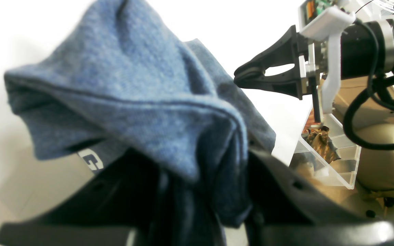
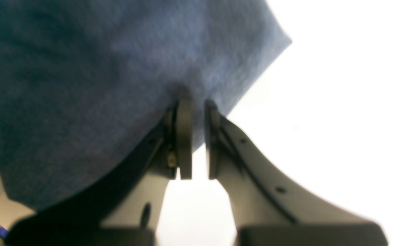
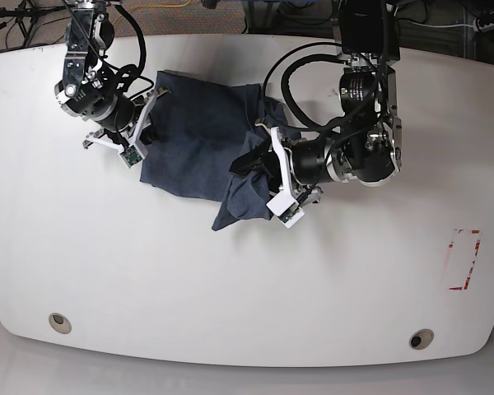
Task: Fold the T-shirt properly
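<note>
The dark navy-blue T-shirt [image 3: 199, 136] lies bunched on the white table [image 3: 230, 280] at the back middle. My left gripper [image 3: 251, 164] is at the shirt's right side, with a fold hanging down beside it. In the left wrist view the cloth [image 1: 142, 102] drapes over and between the dark fingers of this gripper [image 1: 200, 160], and a white printed letter [image 1: 92, 160] shows. My right gripper [image 3: 144, 123] is at the shirt's left edge. In the right wrist view its pads [image 2: 185, 136] stand nearly together with the cloth's [image 2: 80, 85] edge between their tips [image 2: 198, 106].
A red outlined rectangle [image 3: 463, 259] is marked on the table at the right. Two round holes [image 3: 59, 321] [image 3: 421, 338] sit near the front edge. A clear plastic bin [image 1: 333, 160] stands beyond the table's edge. Cables hang off both arms.
</note>
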`<state>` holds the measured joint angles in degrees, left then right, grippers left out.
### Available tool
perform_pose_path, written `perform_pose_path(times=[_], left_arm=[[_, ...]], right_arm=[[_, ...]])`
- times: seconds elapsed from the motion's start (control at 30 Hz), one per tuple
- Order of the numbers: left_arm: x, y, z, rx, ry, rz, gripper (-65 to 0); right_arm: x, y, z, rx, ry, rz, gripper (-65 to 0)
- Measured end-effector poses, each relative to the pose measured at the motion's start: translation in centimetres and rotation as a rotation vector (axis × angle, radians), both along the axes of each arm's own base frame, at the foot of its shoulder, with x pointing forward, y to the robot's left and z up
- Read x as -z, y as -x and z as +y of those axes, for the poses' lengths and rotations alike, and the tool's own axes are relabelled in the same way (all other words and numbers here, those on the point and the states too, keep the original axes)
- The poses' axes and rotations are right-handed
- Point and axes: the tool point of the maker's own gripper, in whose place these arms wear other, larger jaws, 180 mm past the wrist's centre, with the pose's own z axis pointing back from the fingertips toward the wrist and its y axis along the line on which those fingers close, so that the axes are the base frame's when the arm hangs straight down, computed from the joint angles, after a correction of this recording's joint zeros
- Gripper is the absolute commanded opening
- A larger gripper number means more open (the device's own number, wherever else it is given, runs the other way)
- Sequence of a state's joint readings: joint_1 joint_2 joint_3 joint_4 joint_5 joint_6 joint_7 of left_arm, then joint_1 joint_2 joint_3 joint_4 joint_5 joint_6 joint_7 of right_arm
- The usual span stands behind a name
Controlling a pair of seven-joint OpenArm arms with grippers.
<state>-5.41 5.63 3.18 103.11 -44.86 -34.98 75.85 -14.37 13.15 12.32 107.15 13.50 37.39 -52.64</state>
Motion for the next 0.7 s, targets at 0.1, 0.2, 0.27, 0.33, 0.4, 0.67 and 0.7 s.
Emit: perform_pose_path(times=[0.1, 0.2, 0.27, 0.33, 0.4, 0.67, 0.7], left_arm=[[0.0, 0.0, 0.0, 0.002, -0.002, -0.001, -55.0], [0.0, 0.0, 0.0, 0.003, -0.003, -0.001, -55.0], [0.0, 0.0, -0.1, 0.004, -0.003, -0.001, -55.0], [-0.1, 0.1, -0.1, 0.007, 0.001, -0.002, -55.0], [0.0, 0.1, -0.2, 0.008, 0.0, -0.001, -54.9], [0.0, 0.8, -1.3, 0.054, -0.01, -0.007, -54.9], [-0.1, 1.1, -2.0, 0.075, -0.009, -0.008, -54.9]], right_arm=[[1.6, 0.6, 0.1, 0.011, -0.02, 0.045, -59.8], [2.6, 0.8, 0.2, 0.026, -0.061, 0.051, -59.8], [3.3, 0.7, 0.3, 0.039, -0.089, 0.049, -59.8], [3.5, 0.4, 0.5, 0.052, -0.134, 0.033, -59.8], [3.9, 0.2, 0.9, 0.051, -0.163, 0.027, -59.8], [4.1, -0.3, 3.1, 0.032, -0.231, 0.002, -59.8], [4.2, -0.3, 3.3, 0.027, -0.233, 0.003, -59.8]])
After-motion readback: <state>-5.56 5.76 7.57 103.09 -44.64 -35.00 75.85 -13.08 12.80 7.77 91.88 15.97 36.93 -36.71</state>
